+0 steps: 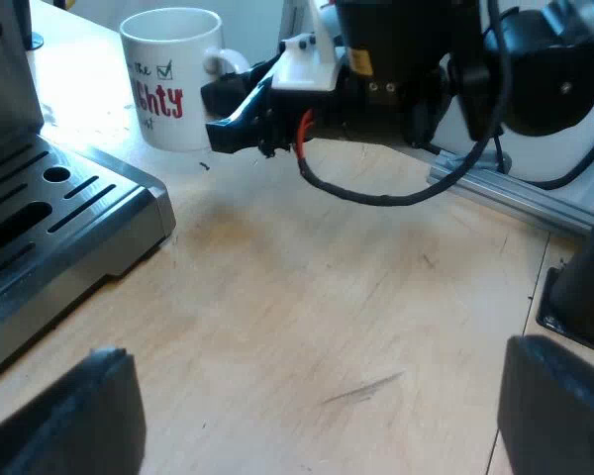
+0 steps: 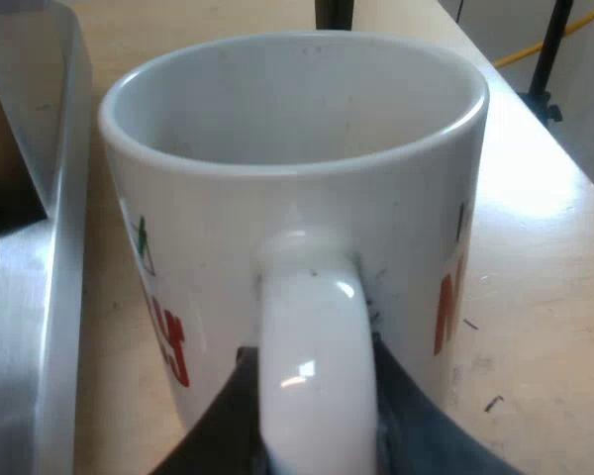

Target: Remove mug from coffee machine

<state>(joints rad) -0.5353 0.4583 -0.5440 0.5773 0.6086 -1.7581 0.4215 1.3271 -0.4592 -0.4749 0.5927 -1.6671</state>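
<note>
**White mug upright above the desk beside the machine, its handle gripped by the right tool**

The pale wooden desk (image 1: 307, 297) carried the espresso machine (image 1: 5, 89), and the corner of its slotted metal drip tray (image 1: 69, 208) jutted out near the mug (image 1: 168, 79) without touching it. The mug, lettered in red and green, hung just above bare wood off the tray. A metal rail (image 1: 515, 188) ran along the desk beyond the right arm. The right tool (image 1: 218, 117) reached in from the handle side, its black fingers (image 2: 223, 416) pressed against both flanks of the white handle (image 2: 312, 366), closed on it. The left tool (image 1: 317, 416) hung over open desk well apart from the mug, its fingers (image 1: 69, 416) spread wide and holding nothing. A few dark specks (image 2: 492, 403) lay on the desk near the mug.
</note>
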